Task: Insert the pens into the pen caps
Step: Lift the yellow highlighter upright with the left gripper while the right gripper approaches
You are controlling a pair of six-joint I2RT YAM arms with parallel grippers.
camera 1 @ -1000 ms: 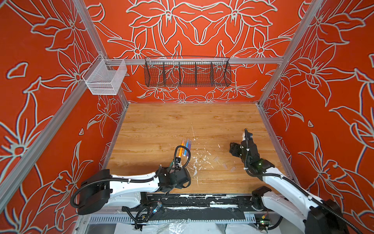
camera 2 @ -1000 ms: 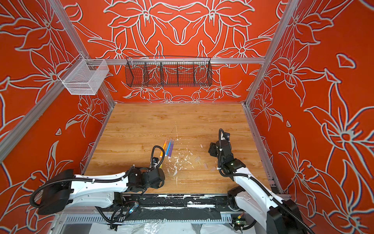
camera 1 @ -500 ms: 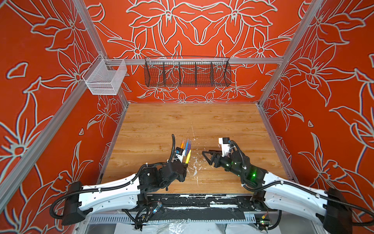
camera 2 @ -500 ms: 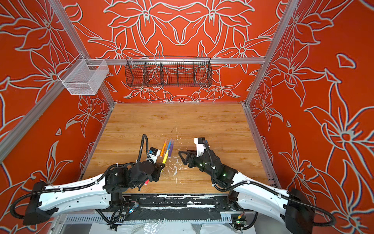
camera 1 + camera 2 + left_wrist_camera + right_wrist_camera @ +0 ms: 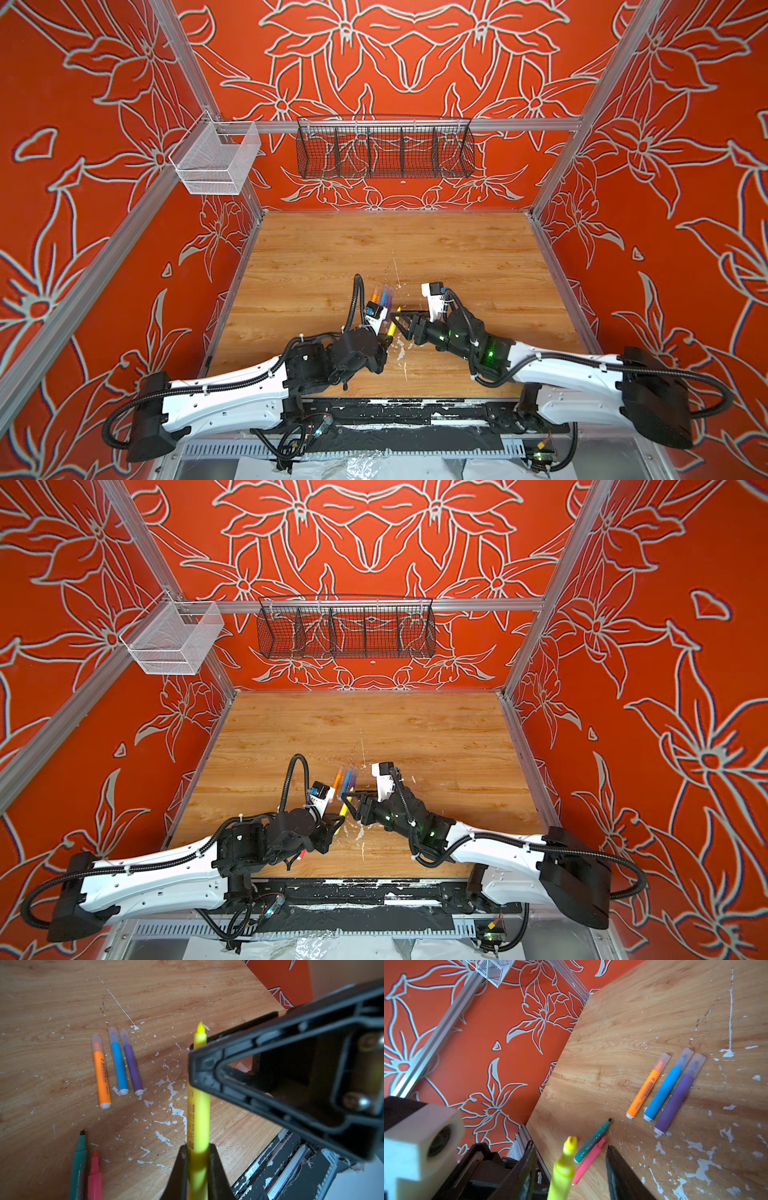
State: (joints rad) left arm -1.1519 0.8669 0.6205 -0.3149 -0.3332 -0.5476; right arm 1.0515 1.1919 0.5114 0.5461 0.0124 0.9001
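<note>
My left gripper [image 5: 197, 1151] is clamped on the yellow pen [image 5: 198, 1109], well back from its bare tip. My right gripper [image 5: 571, 1146] stands with jaws apart, one on either side of that pen's tip end; whether they touch it I cannot tell. On the table [image 5: 187, 991], the orange pen [image 5: 101, 1076], blue pen [image 5: 119, 1066] and purple pen [image 5: 133, 1068] lie side by side, each with a cap [image 5: 96, 1041] on. The green pen [image 5: 80, 1159] and pink pen [image 5: 95, 1174] lie uncapped, just beside each other.

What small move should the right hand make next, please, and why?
Probably close the right hand on the yellow pen: its uncapped tip stands between that hand's open jaws, while the left hand grips the barrel farther back. The right hand looks empty, so a handover seems likelier than capping.
</note>
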